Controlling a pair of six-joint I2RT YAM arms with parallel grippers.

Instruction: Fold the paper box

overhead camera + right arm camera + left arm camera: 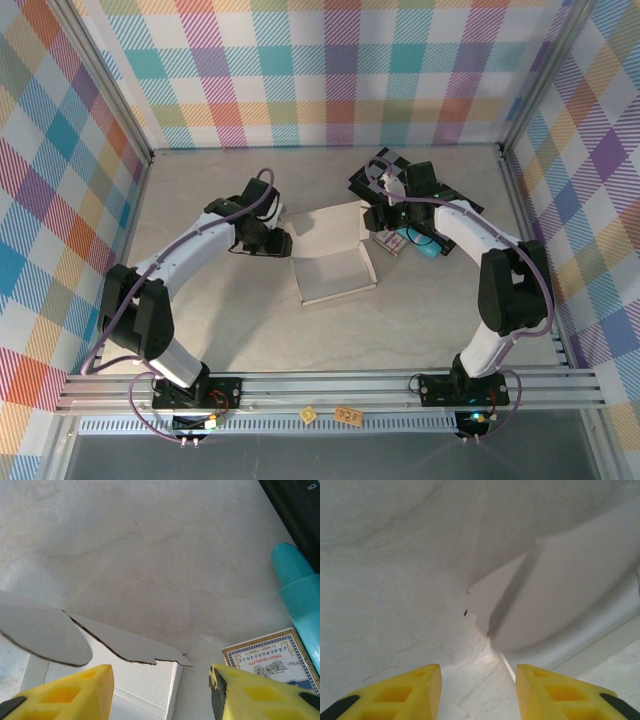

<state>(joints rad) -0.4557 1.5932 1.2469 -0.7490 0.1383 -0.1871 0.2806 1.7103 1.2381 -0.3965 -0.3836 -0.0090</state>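
left end effector (477,687): yellow fingers (415,692) moderately apart, nothing clamped; bare table shows in the gap, and a thin cardboard edge of the paper box (330,255) runs down towards that gap just beside the right-hand finger, contact not resolvable. right end effector (160,692): yellow fingers set wide, holding nothing, poised above a corner of the box, where a jagged die-cut edge and a rounded flap (42,637) stand out over the table. the paper box lies near the middle of the table (220,330), between the two end effectors; from the top view it reads as a shallow rectangular tray with one broad panel raised at its far side. material: thin, matte, plain white to light-grey card with crisp creases and soft shadows. right of the box, close to the right end effector, lie a printed card packet (270,660) with an ornate border, a smooth teal cylinder (300,590) just beside it, and a black board (400,170) farther back. the table surface is pale grey with faint marble-like veins. plaid walls (330,70) in pastel checks close three sides, framed by metal posts; an aluminium rail (330,385) along the near edge carries both arm bases.
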